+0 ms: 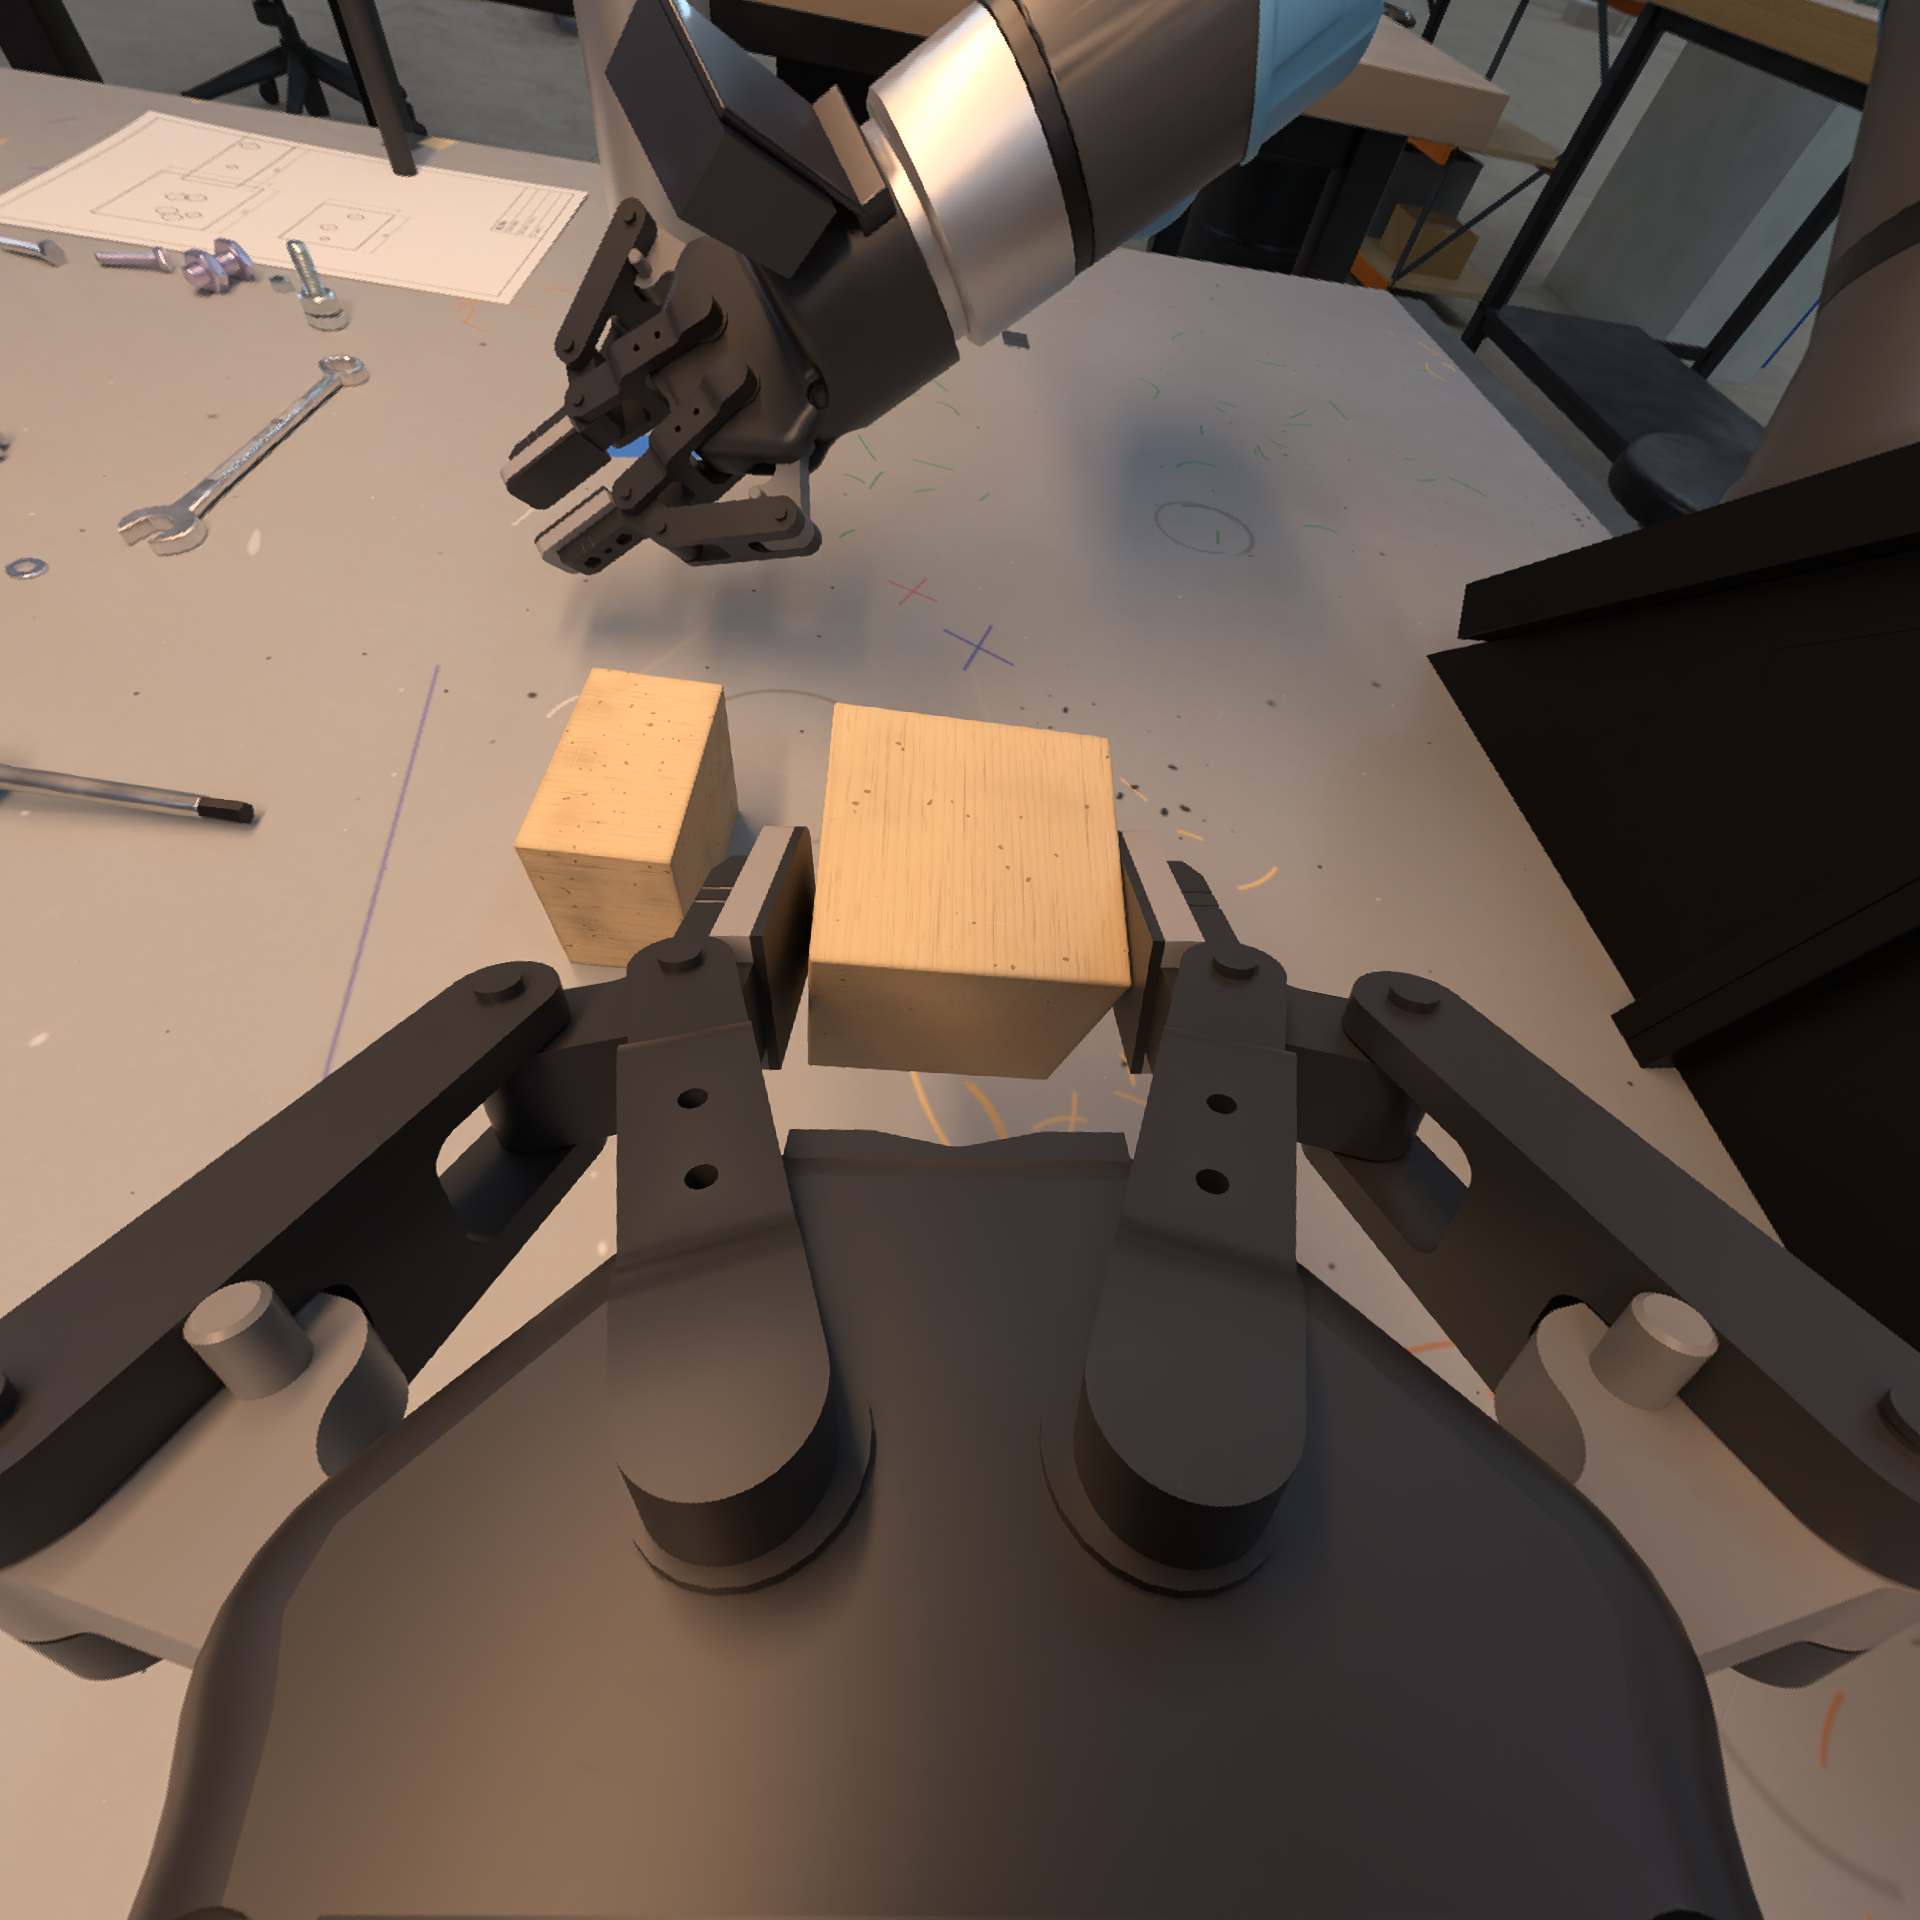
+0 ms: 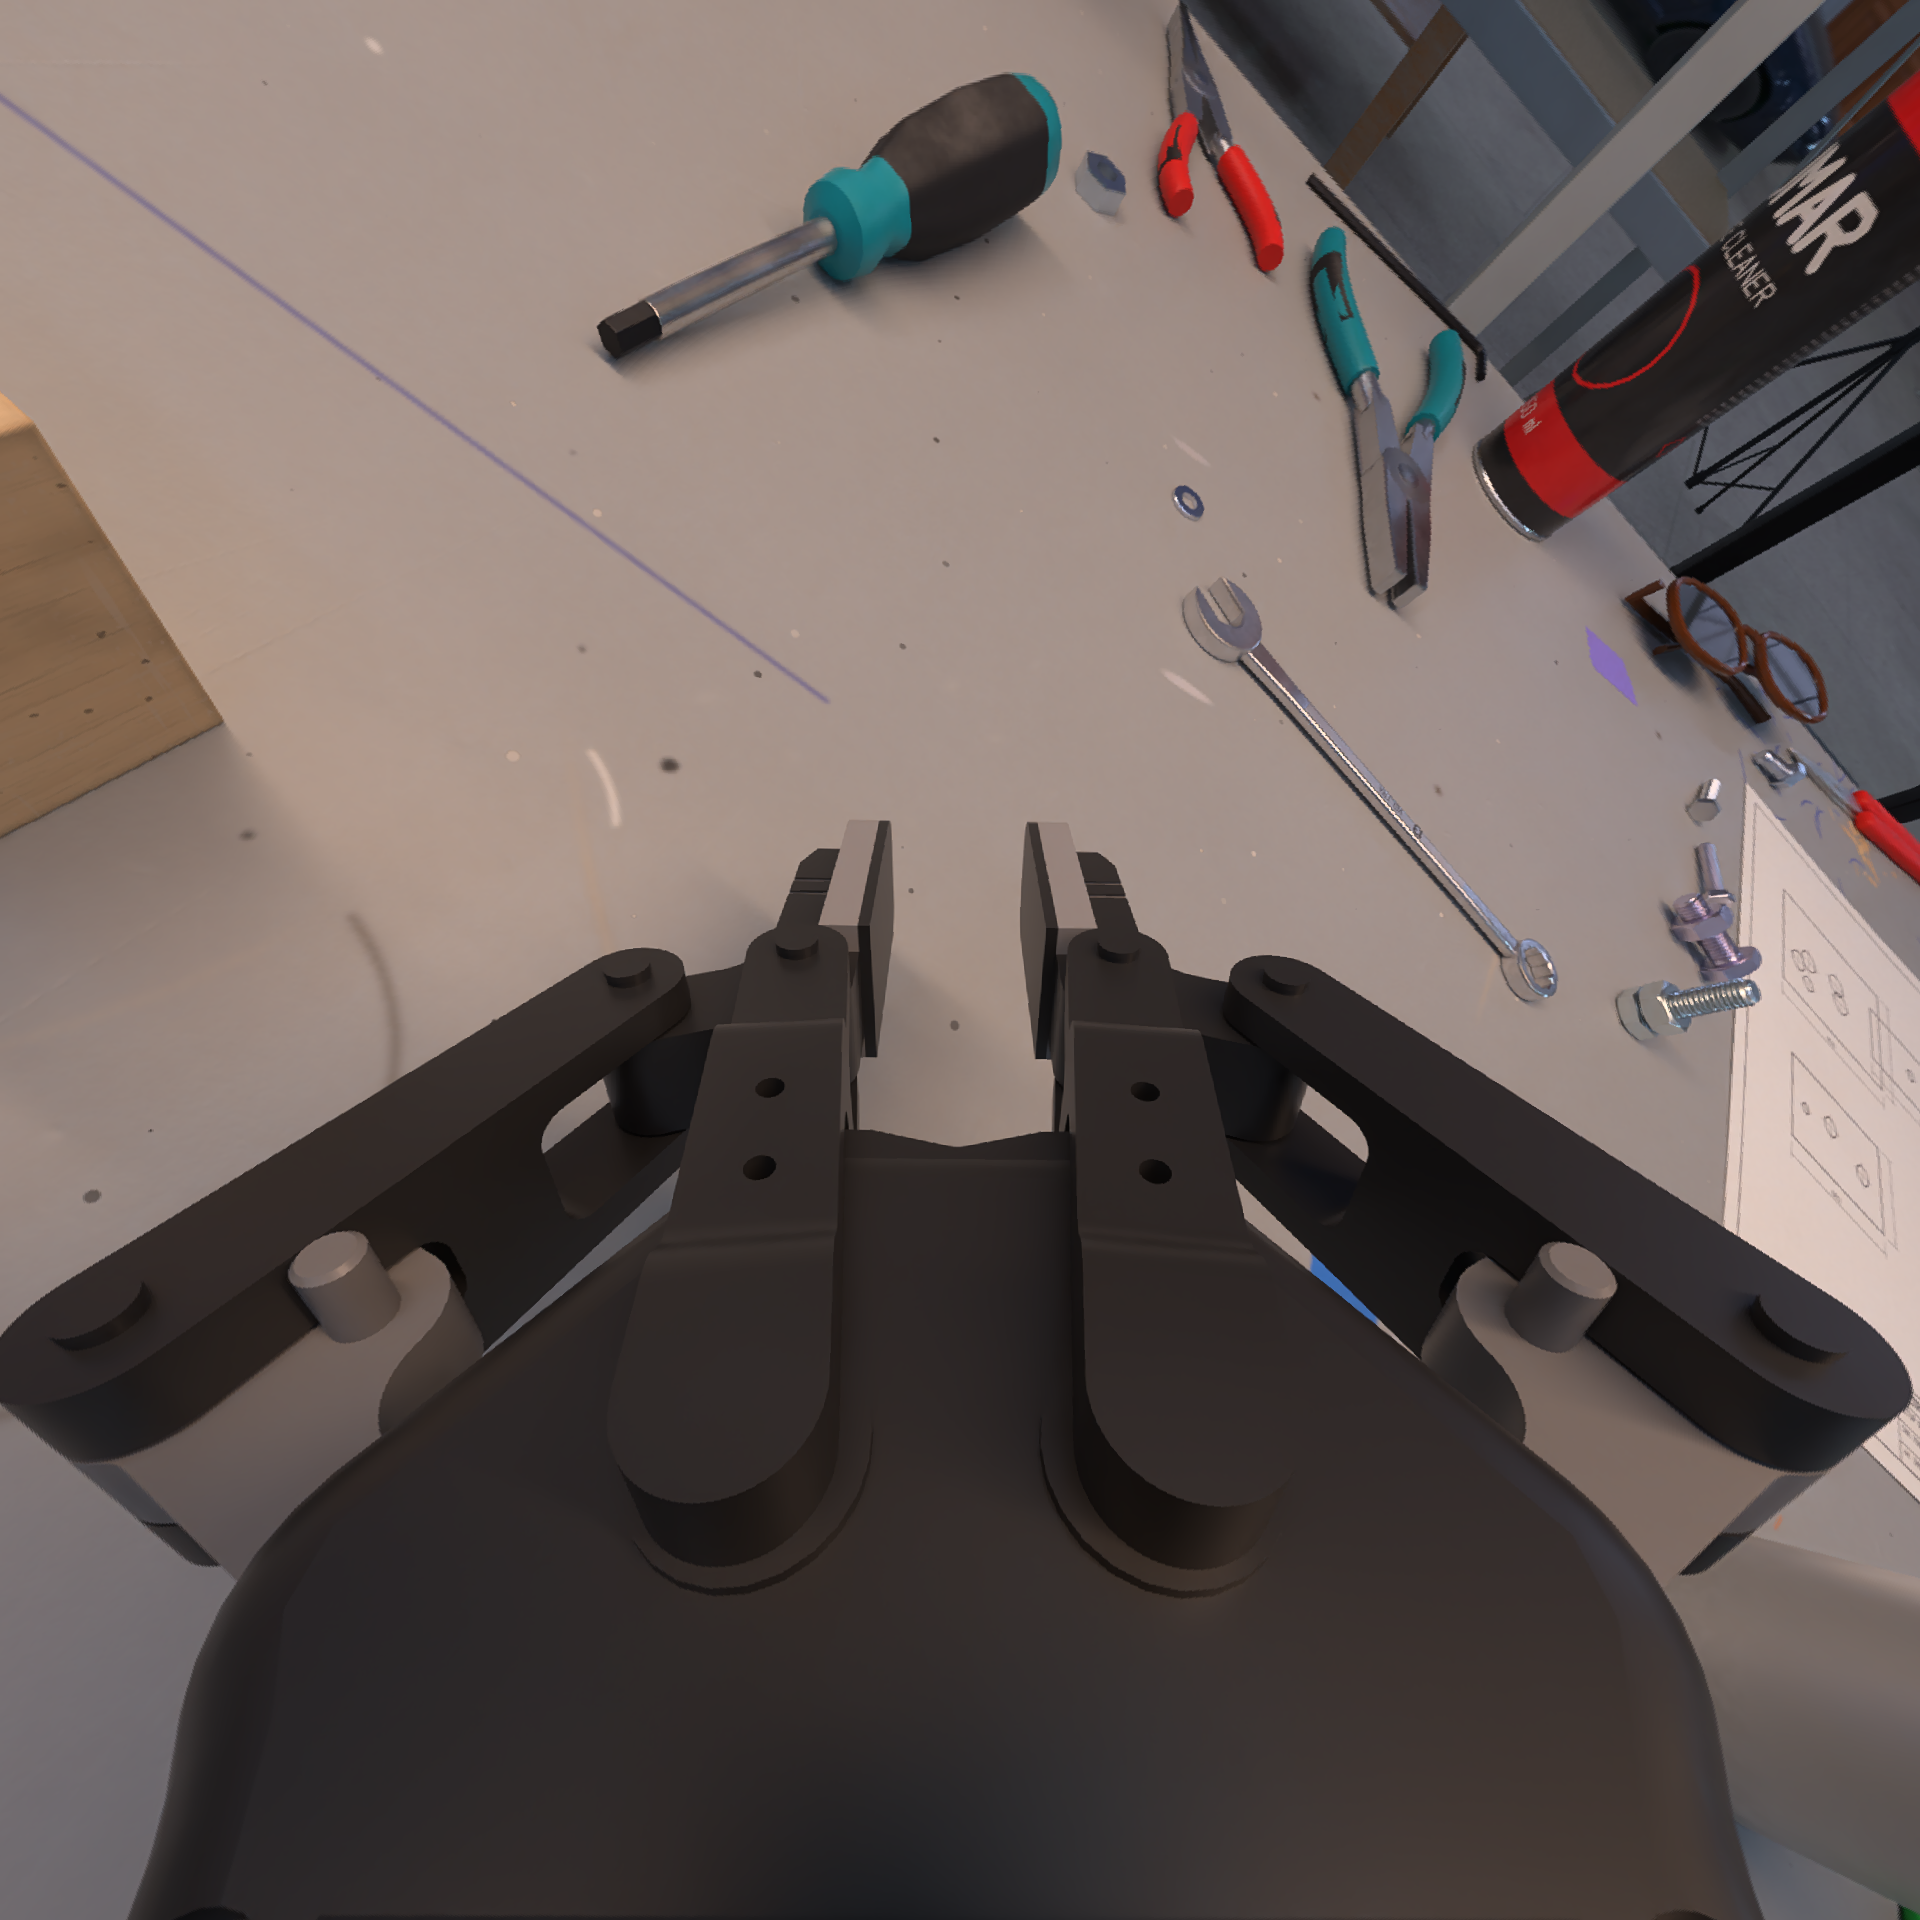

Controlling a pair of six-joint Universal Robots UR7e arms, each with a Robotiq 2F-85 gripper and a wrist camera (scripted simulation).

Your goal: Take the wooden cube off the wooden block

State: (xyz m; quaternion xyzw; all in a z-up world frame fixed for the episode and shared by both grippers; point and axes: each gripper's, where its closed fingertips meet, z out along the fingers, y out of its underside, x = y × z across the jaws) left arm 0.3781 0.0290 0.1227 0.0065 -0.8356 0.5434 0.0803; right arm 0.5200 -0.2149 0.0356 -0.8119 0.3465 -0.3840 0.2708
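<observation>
The left pincer was clamped on the wooden cube, 1 pad pressed against each side face, and the cube appeared to hang clear of the surface, since a strip of grey showed beneath its lower edge. The wooden block stood by itself on the surface just to the left of the cube, near it but not touching, with nothing resting on top. Judged from that, the main part of the task looked done: the cube was already off the block. What seemed left was to set the cube down on a bare patch of the surface and let go; whether it was still being carried sideways or was about to be lowered could not be told. The right pincer hovered over the surface with a narrow gap between its pads and nothing between them, so it took no part in the grasp. In its own view only a corner of 1 wooden piece showed at the left border. Loose tools, a screwdriver and a spanner among them, lay well apart from both wooden pieces, toward the far edge of the surface.
</observation>
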